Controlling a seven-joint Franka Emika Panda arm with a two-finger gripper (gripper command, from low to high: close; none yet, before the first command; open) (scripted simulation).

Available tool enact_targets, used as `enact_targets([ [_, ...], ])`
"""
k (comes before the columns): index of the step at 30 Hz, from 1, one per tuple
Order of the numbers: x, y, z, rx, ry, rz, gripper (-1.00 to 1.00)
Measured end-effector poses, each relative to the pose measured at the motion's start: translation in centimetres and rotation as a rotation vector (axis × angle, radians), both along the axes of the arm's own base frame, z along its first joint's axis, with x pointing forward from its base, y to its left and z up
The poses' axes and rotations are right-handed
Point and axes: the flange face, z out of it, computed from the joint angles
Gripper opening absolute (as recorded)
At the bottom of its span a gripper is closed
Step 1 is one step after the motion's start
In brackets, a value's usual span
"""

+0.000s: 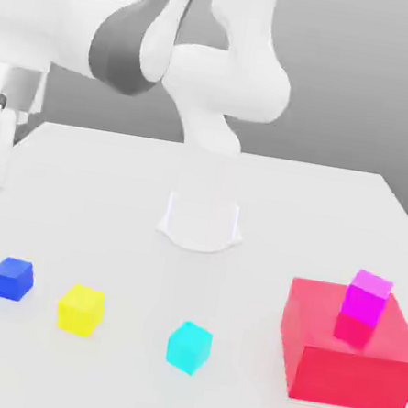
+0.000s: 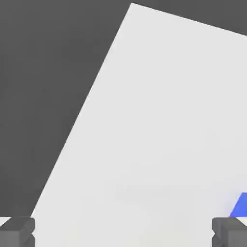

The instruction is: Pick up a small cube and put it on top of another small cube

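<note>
On the white table (image 1: 337, 210), the blue cube (image 1: 11, 278) lies below the wide-spread, empty gripper (image 2: 123, 231).

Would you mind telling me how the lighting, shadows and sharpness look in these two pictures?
Exterior view: soft, even light, no glare; the blue cube, yellow cube and cyan cube cast almost no shadow on the table. Hand view: flat light, and the blue cube is cut off by the frame edge beside one fingertip.
</note>
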Motion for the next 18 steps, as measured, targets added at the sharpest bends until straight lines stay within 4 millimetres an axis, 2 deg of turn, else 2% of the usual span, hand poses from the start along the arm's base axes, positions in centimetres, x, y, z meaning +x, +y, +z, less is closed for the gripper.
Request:
enact_targets([
  [2,-3.2,-1.7,-3.8,0.05,0.036,-0.145,0.0],
  [5,-7.0,-2.4,-8.9,0.119,0.084,-0.316,0.0],
  [11,-7.8,-2.3,-15.5,0.137,0.097,-0.353,0.0],
  [12,-7.8,-2.3,-16.2,0.137,0.098,-0.354,-1.0],
  [18,-7.9,-2.3,-16.5,0.135,0.097,-0.354,-1.0],
])
